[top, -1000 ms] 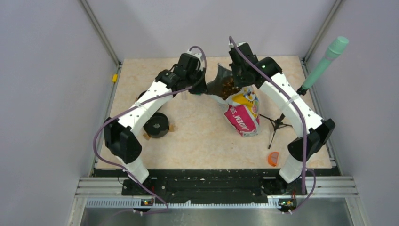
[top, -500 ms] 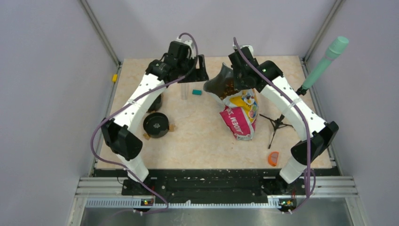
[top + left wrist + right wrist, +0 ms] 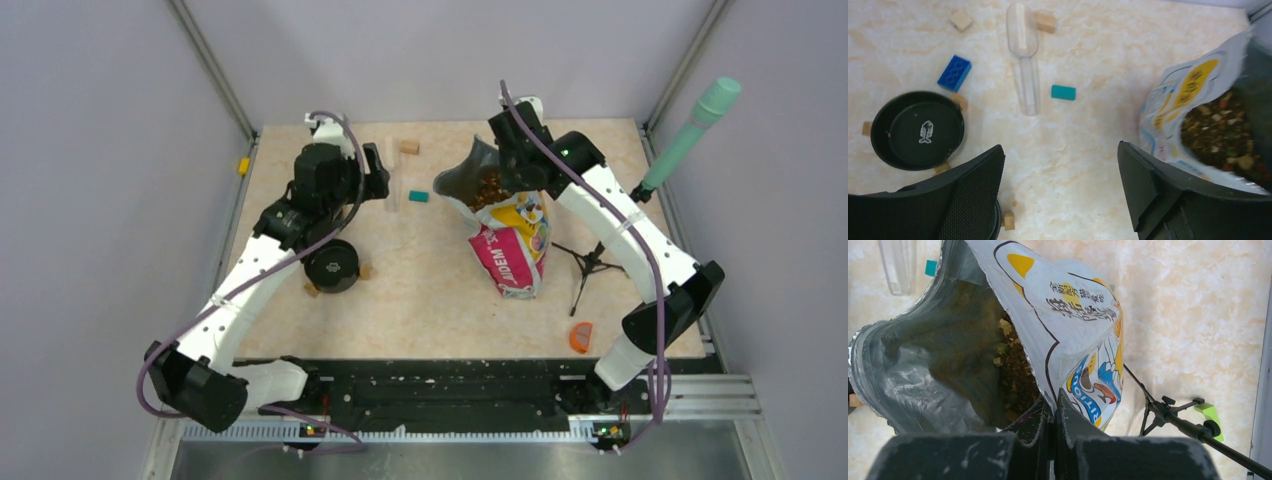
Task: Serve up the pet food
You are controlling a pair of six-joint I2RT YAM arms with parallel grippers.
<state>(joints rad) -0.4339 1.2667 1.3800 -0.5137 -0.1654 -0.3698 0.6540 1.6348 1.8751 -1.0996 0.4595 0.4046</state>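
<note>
Right claw (image 3: 1052, 410) is closed on the rim of the bag (image 3: 1073, 315), pinching the printed front wall at the mouth and holding it open; the bag stands on the table (image 3: 430, 300) right of centre, leaning, with its silver lining showing. Kibble (image 3: 1015, 377) sits inside the bag, a brown heap with some paler and greenish bits, visible through the mouth in all three views. Left claw (image 3: 1060, 200) hangs above the table with its fingers spread wide and nothing between them; below it, a clear scoop (image 3: 1024, 60) lies flat on the table, bowl end away from the arms, with a teal block (image 3: 1063, 92) just beside its handle. A black bowl (image 3: 918, 130) with a white fish mark stands to the left, apart from the scoop; a blue brick (image 3: 954, 73) lies near its far rim; small wooden blocks (image 3: 961, 20) are scattered about, some touching the bowl.
</note>
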